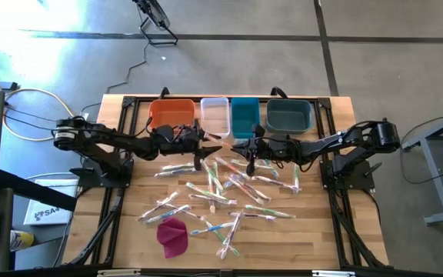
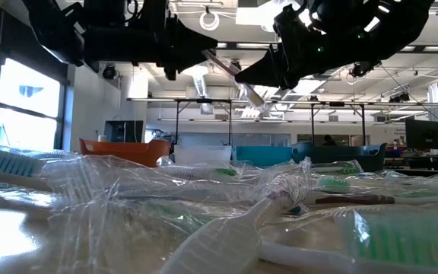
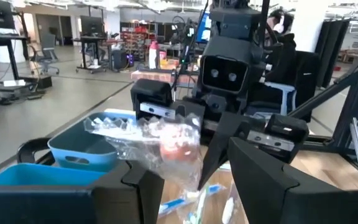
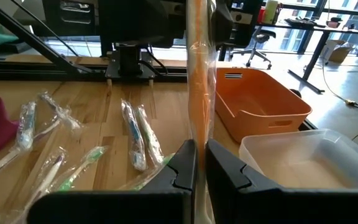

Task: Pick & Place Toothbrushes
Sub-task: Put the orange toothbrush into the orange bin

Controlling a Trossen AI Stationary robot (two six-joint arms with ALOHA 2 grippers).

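Many wrapped toothbrushes lie scattered flat on the wooden table. My right gripper hovers above the pile near the bins and is shut on one orange-handled toothbrush in its clear wrapper. That brush reaches toward my left gripper, which faces the right one close by. The left gripper is open, and the brush's wrapped handle end sits between its fingers. Whether it touches them, I cannot tell. In the low view the brush slants between the two grippers, high over the table. My right gripper pinches the orange-handled toothbrush by its wrapped handle between the two fingers, coming from the table's right. The brush is lifted clear of the table and runs on past the fingertips toward my left gripper.
Four bins stand in a row along the far edge: orange, clear, teal and dark blue-grey. A magenta cloth lump lies near the near edge. Dark frame rails run along both sides.
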